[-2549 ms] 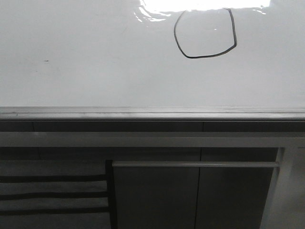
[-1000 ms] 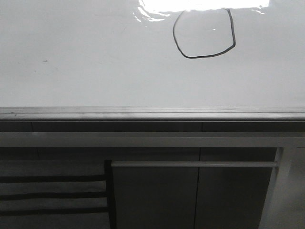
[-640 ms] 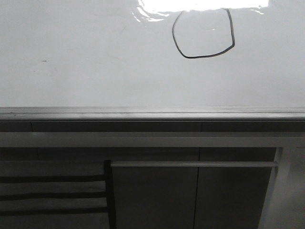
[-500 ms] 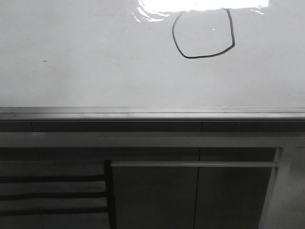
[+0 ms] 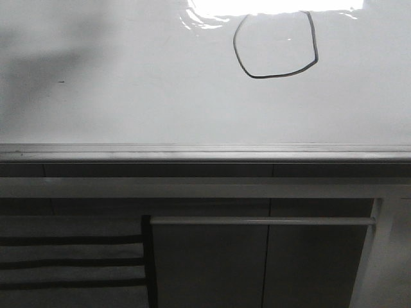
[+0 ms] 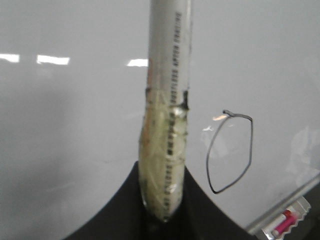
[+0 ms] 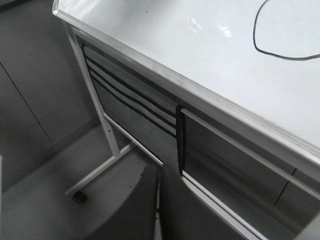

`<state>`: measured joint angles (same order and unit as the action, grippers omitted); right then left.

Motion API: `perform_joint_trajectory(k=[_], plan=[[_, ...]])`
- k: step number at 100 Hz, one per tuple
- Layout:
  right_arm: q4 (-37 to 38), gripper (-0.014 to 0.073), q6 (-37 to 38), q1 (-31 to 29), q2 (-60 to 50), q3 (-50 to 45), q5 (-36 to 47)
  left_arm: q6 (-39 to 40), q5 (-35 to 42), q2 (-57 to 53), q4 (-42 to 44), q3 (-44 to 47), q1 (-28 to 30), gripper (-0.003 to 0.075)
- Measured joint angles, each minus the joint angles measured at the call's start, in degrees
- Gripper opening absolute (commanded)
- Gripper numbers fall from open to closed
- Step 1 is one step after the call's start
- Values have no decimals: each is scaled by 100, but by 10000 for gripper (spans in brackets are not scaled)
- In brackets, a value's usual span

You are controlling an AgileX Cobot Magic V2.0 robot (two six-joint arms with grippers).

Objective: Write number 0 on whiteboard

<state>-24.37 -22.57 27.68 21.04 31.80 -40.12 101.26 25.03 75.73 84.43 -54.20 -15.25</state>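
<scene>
The whiteboard (image 5: 128, 96) fills the upper half of the front view, glossy with glare at its top. The number 0 (image 5: 276, 76) is a thin black, slightly angular loop at its upper right; no gripper shows in that view. In the left wrist view my left gripper (image 6: 162, 215) is shut on a grey marker (image 6: 170, 65) wrapped in clear tape, lifted off the board with the number 0 (image 6: 251, 145) beside it. My right gripper (image 7: 159, 210) is shut and empty, below the board's edge, with part of the number 0 (image 7: 287, 58) in its view.
A grey metal rail (image 5: 205, 153) runs along the board's lower edge. Dark floor tiles show below it. The board's white stand leg (image 7: 95, 100) ends in a caster (image 7: 78, 197). A small pink object (image 6: 282, 224) lies by the rail.
A dim shadow has spread over the whiteboard's upper left in the front view. The number 0 looks the same.
</scene>
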Motion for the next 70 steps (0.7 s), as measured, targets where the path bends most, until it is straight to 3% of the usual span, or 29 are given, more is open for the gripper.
perform_joint_trajectory(k=[29, 70], plan=[[26, -47, 0, 0, 0, -231, 32, 9, -592, 715, -140, -241, -8, -20], [39, -47, 0, 0, 0, -404, 136, 9, -56, 1267, -491, -302, -43, -19]])
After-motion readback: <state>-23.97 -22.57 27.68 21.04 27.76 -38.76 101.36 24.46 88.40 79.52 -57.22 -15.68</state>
